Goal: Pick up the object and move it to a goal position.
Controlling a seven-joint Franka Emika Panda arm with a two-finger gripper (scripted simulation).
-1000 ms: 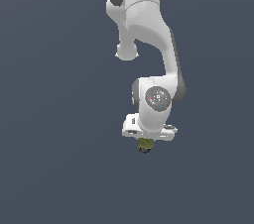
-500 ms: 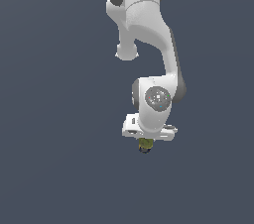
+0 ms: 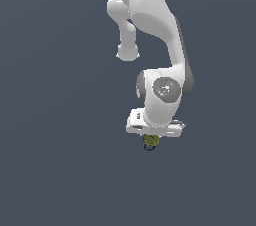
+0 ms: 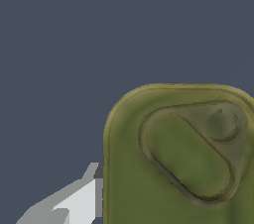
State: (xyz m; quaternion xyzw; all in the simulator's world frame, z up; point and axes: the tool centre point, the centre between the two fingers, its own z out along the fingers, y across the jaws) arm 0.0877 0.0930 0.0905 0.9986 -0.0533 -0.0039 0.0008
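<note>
The arm has shifted slightly over the last second: the olive-green can (image 3: 150, 141) hangs just below the gripper (image 3: 150, 139), lower centre of the exterior view, as before. The jaws appear clenched on it, so the arm is probably still carrying it to the goal.

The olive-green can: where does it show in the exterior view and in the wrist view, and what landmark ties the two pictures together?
Exterior view: the olive-green can pokes out just below the gripper, low in the picture.
Wrist view: it fills the frame's lower right, its end toward the camera.
Shared landmark: the gripper; one pale finger shows beside the can.
</note>
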